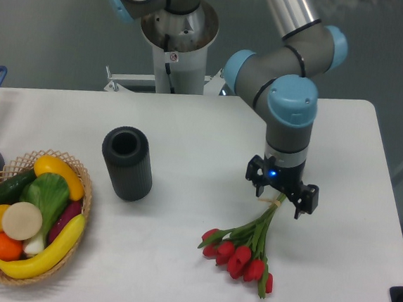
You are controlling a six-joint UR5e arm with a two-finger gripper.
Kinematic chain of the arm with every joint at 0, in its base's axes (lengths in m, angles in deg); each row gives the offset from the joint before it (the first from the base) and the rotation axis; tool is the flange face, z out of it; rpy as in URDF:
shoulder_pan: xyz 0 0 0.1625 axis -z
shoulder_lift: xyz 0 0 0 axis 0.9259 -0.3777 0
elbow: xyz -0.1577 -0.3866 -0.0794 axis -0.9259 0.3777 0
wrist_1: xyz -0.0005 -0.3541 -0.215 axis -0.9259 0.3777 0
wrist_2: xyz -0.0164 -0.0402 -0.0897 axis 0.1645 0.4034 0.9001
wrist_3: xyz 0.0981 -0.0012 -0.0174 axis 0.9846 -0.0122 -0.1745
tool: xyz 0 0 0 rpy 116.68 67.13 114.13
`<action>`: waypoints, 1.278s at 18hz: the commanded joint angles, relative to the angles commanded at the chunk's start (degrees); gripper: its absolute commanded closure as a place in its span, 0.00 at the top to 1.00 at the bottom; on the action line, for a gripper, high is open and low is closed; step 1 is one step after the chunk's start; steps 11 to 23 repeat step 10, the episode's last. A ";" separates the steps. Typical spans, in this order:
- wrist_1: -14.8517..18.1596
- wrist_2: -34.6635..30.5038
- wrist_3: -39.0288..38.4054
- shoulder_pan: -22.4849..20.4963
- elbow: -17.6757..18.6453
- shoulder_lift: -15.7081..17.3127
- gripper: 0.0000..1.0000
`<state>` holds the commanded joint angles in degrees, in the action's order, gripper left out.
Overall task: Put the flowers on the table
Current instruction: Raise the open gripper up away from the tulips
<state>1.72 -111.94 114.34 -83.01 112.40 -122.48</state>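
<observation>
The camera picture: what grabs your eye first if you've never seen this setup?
Probably the red flowers, lying on the white table at front right, their stem ends up below the open gripper on the grey-and-blue arm. Next, the wicker basket of bright fruit and vegetables at front left, with a black cylinder standing beside it.

- table (190, 122): smooth, matt white top
- black cylinder (127, 163): matt, faintly ribbed wall
- basket (84, 201): woven wicker
- fruit (41, 253): glossy, plastic-looking skins
- arm (291, 95): grey metal-looking tubes, blue plastic-looking caps
</observation>
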 joint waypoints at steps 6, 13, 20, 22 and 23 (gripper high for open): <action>2.58 0.26 -0.09 0.00 -1.25 -0.35 1.00; 2.49 0.26 -0.09 0.09 -1.16 -0.35 1.00; 2.49 0.26 -0.09 0.09 -1.16 -0.35 1.00; 2.49 0.26 -0.09 0.09 -1.16 -0.35 1.00; 2.49 0.26 -0.09 0.09 -1.16 -0.35 1.00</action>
